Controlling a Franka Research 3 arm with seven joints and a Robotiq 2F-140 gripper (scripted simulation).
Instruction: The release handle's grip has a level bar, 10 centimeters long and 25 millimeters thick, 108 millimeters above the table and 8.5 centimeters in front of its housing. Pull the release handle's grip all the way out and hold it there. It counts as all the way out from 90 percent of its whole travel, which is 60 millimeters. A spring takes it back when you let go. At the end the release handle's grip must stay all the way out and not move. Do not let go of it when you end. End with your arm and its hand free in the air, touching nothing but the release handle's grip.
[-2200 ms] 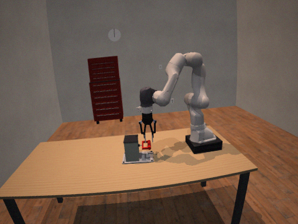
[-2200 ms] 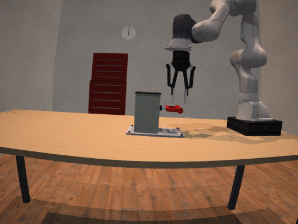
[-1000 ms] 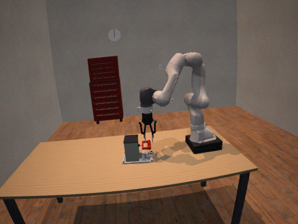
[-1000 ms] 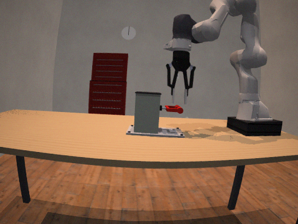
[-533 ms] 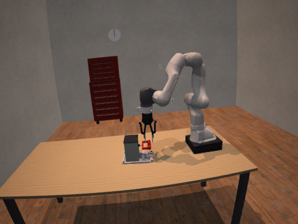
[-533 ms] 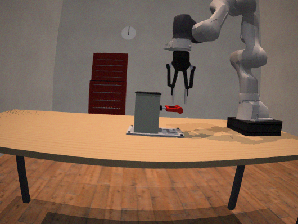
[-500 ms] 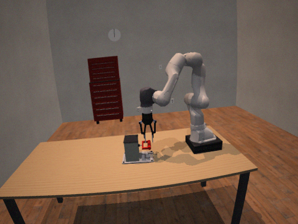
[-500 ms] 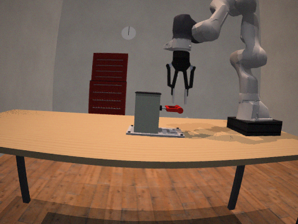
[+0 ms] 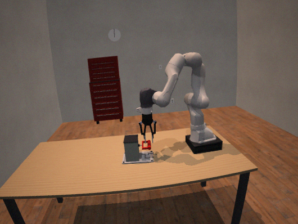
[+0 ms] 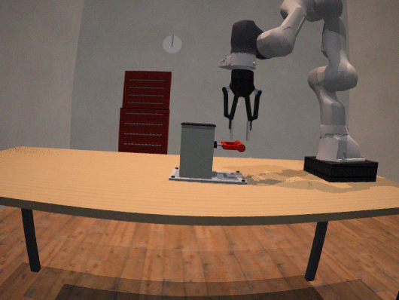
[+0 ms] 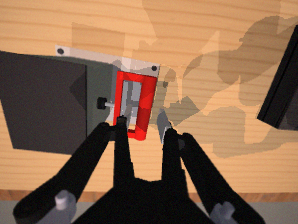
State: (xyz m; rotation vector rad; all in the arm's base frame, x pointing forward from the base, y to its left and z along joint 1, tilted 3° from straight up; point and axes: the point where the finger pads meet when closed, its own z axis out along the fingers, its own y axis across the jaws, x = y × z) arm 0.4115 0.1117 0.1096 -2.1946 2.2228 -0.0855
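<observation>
On the counter [image 10: 75, 181], a grey box [image 10: 196, 151] stands on a metal plate [image 10: 226, 178], with the red handle [image 10: 233, 145] sticking out from its right side. The hand [image 10: 239, 133] hangs just above the handle, partly open and gripping nothing. Farther right sits the arm's black base [image 10: 370, 171].

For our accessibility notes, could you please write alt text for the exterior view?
An open gripper hangs just above a red release handle sticking out of a grey housing on a wooden table.
</observation>
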